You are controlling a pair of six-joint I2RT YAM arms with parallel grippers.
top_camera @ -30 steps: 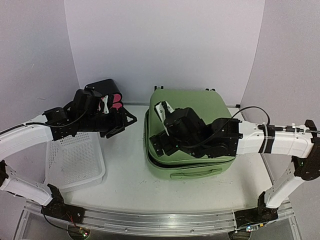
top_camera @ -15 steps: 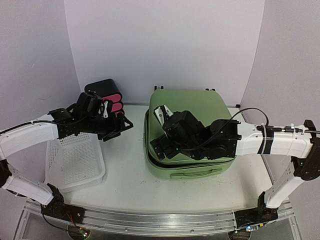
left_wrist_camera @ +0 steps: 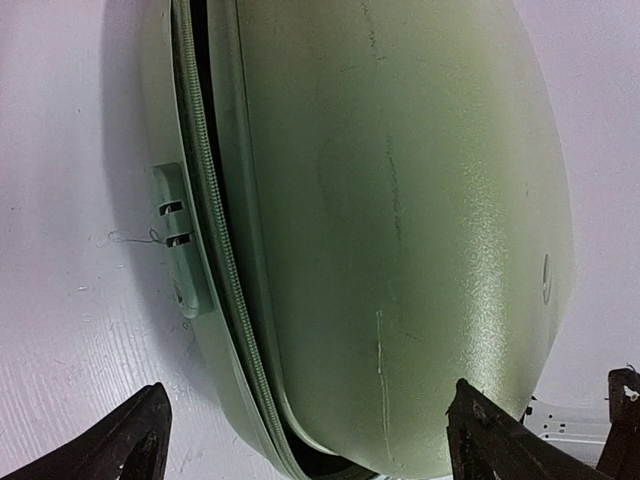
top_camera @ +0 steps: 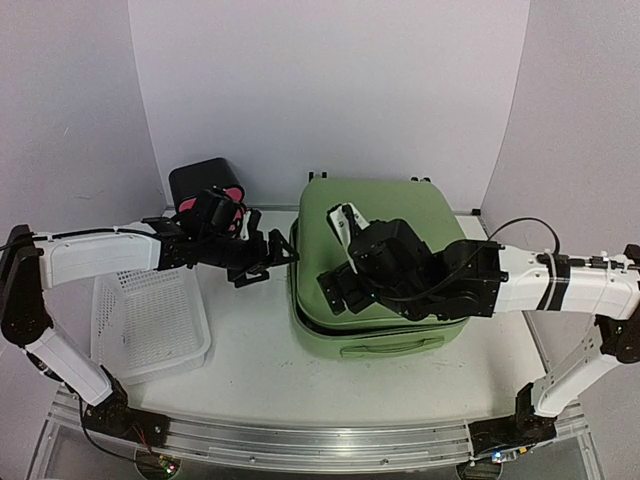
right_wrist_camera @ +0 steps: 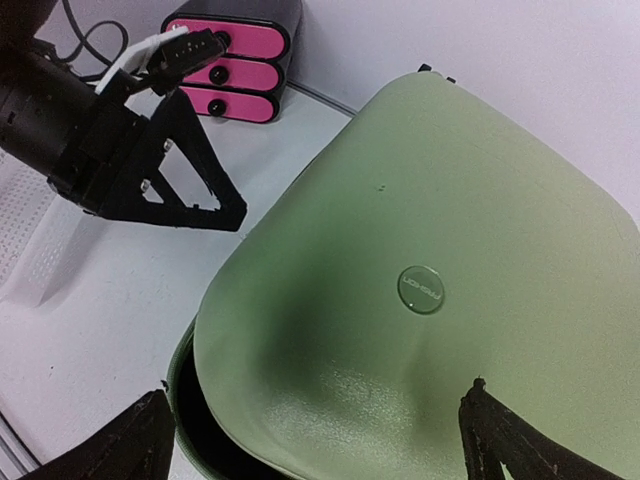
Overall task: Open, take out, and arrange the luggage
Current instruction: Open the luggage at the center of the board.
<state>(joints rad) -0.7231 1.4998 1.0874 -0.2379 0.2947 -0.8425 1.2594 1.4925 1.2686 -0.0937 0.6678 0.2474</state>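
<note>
The luggage (top_camera: 400, 215) is a light-green hard-shell suitcase lying flat at mid-table. Its lid sits slightly raised, with a dark gap along the left front corner (right_wrist_camera: 200, 420) and the zipper seam (left_wrist_camera: 215, 250) parted. My left gripper (top_camera: 268, 258) is open at the suitcase's left edge. In the left wrist view the left gripper (left_wrist_camera: 305, 400) spans the shell's rounded end without touching it. My right gripper (top_camera: 338, 262) hovers open over the lid's front left part. The right wrist view shows the right gripper (right_wrist_camera: 318, 392) wide apart above the lid (right_wrist_camera: 450, 230), holding nothing.
A small black drawer box (top_camera: 205, 180) with pink fronts (right_wrist_camera: 235, 40) stands at the back left. A white perforated basket (top_camera: 150, 320) lies at the front left. The suitcase's side handle (left_wrist_camera: 175, 240) faces the front of the table. A white backdrop closes the rear.
The left arm has swung right, from the drawer box to the suitcase's left edge, and its jaws have opened wider. The right gripper shifted slightly right above the lid.
</note>
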